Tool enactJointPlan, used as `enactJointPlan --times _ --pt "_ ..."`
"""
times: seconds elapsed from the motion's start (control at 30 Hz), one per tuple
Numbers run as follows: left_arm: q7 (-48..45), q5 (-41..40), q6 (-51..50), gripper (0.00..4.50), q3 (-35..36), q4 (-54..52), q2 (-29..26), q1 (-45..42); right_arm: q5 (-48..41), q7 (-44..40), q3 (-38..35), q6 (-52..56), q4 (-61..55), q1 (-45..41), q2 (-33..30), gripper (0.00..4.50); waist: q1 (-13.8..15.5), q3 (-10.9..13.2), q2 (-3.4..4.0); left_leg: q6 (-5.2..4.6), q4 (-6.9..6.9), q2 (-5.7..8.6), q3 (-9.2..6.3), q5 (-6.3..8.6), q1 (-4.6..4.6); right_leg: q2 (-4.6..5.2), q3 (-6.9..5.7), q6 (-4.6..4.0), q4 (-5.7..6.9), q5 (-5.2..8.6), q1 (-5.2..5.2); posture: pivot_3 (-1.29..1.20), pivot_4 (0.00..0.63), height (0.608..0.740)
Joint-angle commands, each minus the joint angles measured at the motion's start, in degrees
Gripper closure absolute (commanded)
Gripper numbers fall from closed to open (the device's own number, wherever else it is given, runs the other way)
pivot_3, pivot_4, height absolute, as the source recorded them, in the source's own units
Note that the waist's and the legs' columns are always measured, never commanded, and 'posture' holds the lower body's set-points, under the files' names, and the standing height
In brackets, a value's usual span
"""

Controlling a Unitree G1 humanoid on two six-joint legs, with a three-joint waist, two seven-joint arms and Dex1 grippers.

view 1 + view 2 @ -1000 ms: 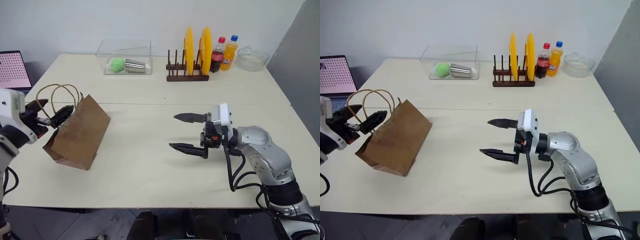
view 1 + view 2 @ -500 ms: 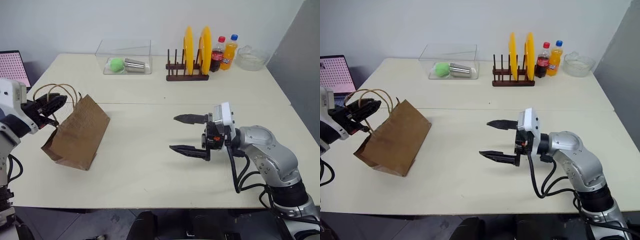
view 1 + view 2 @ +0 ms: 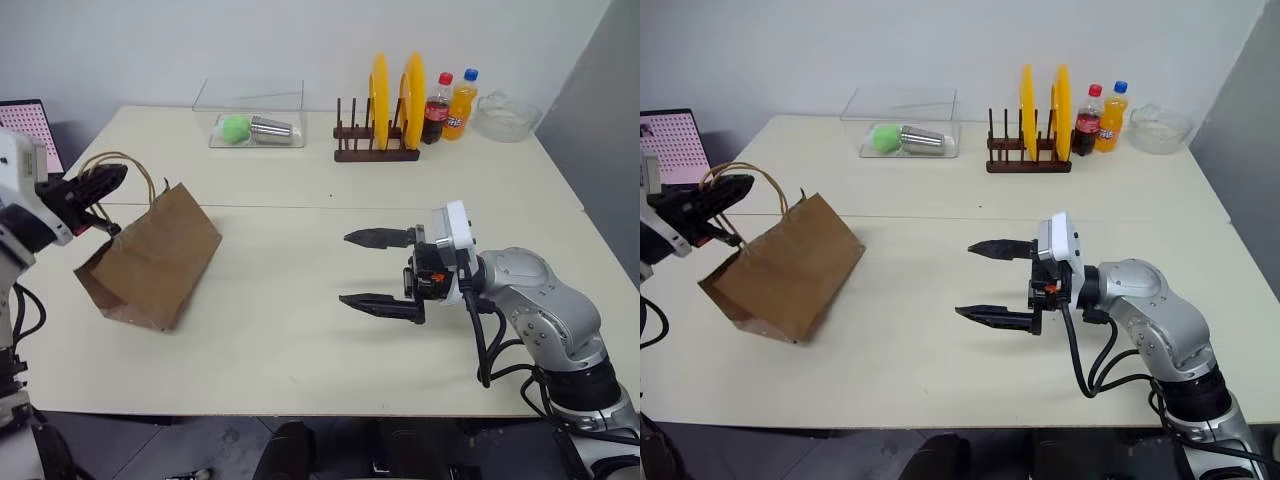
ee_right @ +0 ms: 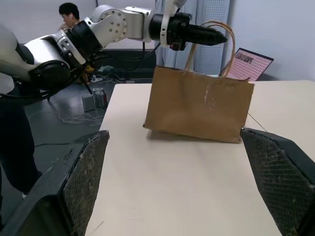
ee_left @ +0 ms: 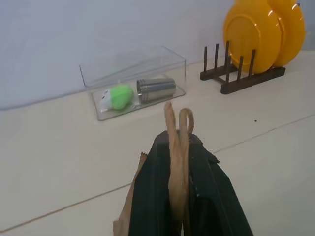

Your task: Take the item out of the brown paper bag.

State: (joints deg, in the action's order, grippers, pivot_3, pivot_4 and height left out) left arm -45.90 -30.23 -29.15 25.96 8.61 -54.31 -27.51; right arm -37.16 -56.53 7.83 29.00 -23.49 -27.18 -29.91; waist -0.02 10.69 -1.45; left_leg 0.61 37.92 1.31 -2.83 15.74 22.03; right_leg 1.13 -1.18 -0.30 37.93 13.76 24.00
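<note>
At far left of the frame, left gripper (image 3: 108, 178) jaws pinch the handles of the creased brown paper bag (image 3: 150, 262), tilted on the counter (image 3: 300, 330). Right gripper (image 3: 362, 270), jaws wide, faces it well apart. Item unseen, presumably inside.

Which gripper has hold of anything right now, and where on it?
The left gripper is shut on the bag's two loop handles, pinched together between its fingers. The right gripper is open and holds nothing.
</note>
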Motion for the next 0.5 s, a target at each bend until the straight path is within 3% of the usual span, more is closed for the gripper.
enactJointPlan --times 0.03,0.23,0.37,0.5 --pt "-3.0 1.3 3.1 4.47 -2.9 2.2 -2.2 -7.1 -0.9 0.5 -2.0 -0.3 -2.2 -0.1 -0.4 0.00 0.0 0.0 -0.02 0.00 0.01 0.00 0.01 0.00 0.00 0.00 0.01 0.00 0.00 0.00 0.00 0.00 0.150 0.740" --pt "-9.5 5.5 7.6 4.47 -11.6 12.5 -0.3 -20.6 -1.3 3.3 -3.2 0.7 -4.8 2.2 -0.9 0.00 0.0 0.1 -0.16 0.00 0.04 0.04 0.05 -0.01 0.11 0.00 0.01 -0.23 0.02 -0.15 0.07 0.00 0.150 0.740" --pt "-14.4 10.9 14.7 4.47 -18.3 26.4 4.7 -35.3 -1.6 6.9 -5.4 2.0 -8.6 5.6 -1.9 0.00 0.3 0.2 -0.32 0.01 0.09 0.05 -0.06 -0.01 0.21 -0.02 -0.14 -0.22 0.03 -0.15 0.09 0.00 0.150 0.740" --pt "-18.1 14.7 20.7 4.47 -21.4 37.8 9.1 -44.7 -1.8 9.9 -7.1 3.3 -11.6 8.3 -2.6 0.00 0.0 0.2 -0.35 0.00 0.20 0.08 -0.05 -0.01 0.43 -0.01 -0.14 -0.20 0.03 -0.17 0.17 0.00 0.150 0.740"
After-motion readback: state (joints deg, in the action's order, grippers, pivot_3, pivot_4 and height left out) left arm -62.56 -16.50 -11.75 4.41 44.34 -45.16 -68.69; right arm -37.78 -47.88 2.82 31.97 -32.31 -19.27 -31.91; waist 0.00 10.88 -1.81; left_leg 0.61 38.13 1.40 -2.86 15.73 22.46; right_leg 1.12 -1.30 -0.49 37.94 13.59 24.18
